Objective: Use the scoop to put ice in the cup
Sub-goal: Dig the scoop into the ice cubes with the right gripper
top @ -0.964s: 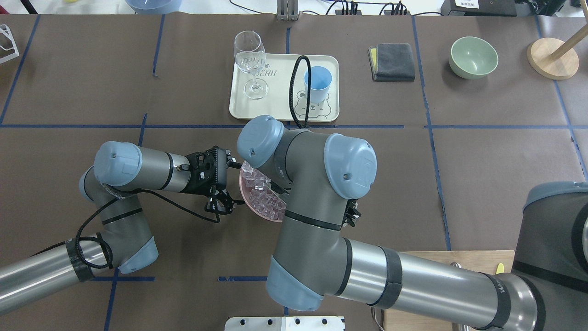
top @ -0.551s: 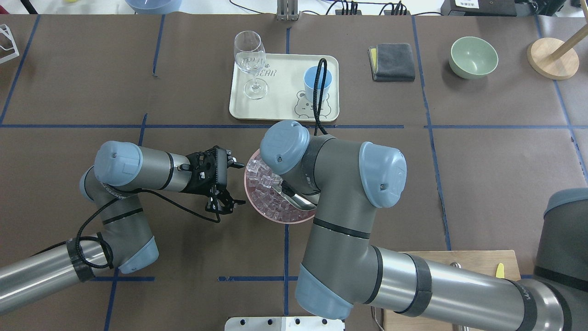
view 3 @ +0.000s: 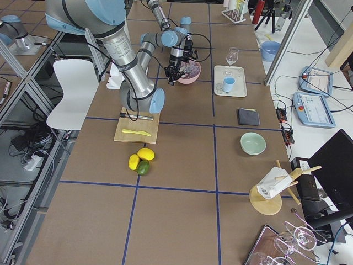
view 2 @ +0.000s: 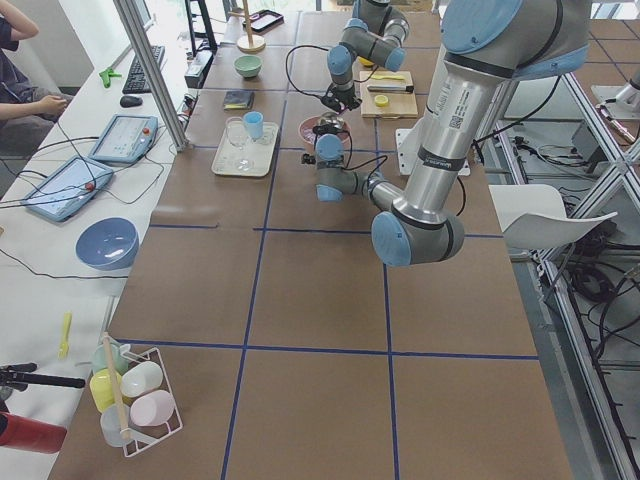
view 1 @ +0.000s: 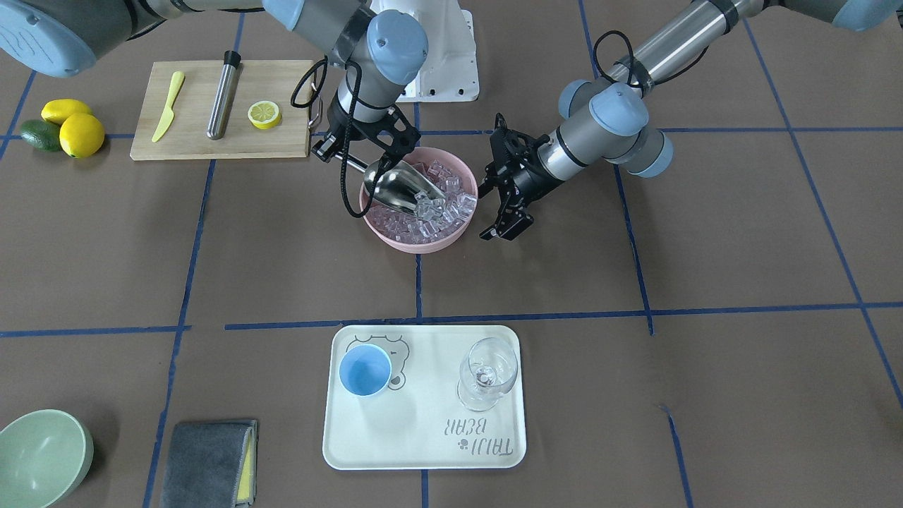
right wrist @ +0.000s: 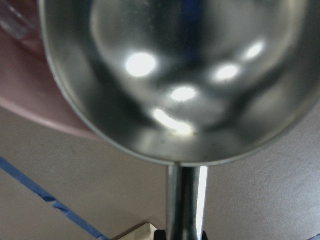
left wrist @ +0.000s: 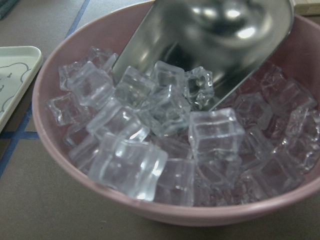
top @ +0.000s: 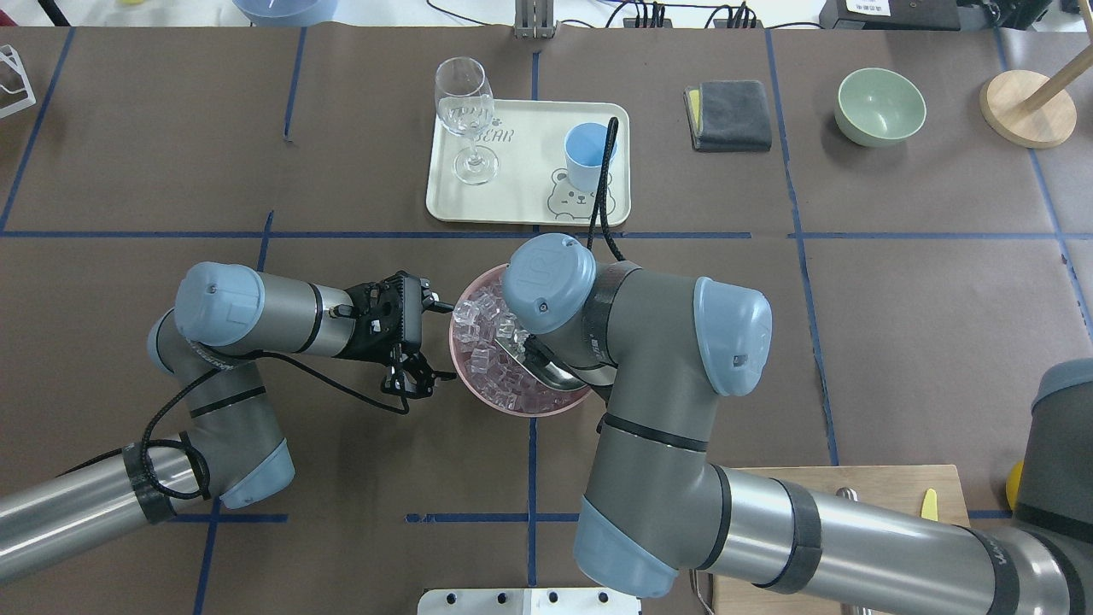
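Observation:
A pink bowl [view 1: 416, 244] full of ice [view 1: 443, 210] stands mid-table. My right gripper [view 1: 341, 156] is shut on the handle of the steel scoop [view 1: 399, 189]. The scoop slants down into the bowl with its front edge in the ice. In the left wrist view the scoop [left wrist: 215, 45] rests among the ice cubes [left wrist: 165, 115]. The right wrist view shows the scoop [right wrist: 175, 75] from behind. My left gripper [view 1: 498, 212] is open and empty beside the bowl. The light-blue cup [view 1: 365, 370] stands empty on the cream tray [view 1: 423, 441].
A clear wine glass [view 1: 487, 372] stands on the tray beside the cup. A wooden board [view 1: 211, 144] holds a yellow knife, a steel cylinder and a lemon half. Lemons [view 1: 74, 127], a green bowl [view 1: 39, 458] and a grey cloth [view 1: 208, 462] lie on the robot's right side.
My right arm has swung toward its own side, uncovering the bowl, and the scoop has pushed into the ice. The left arm has not moved.

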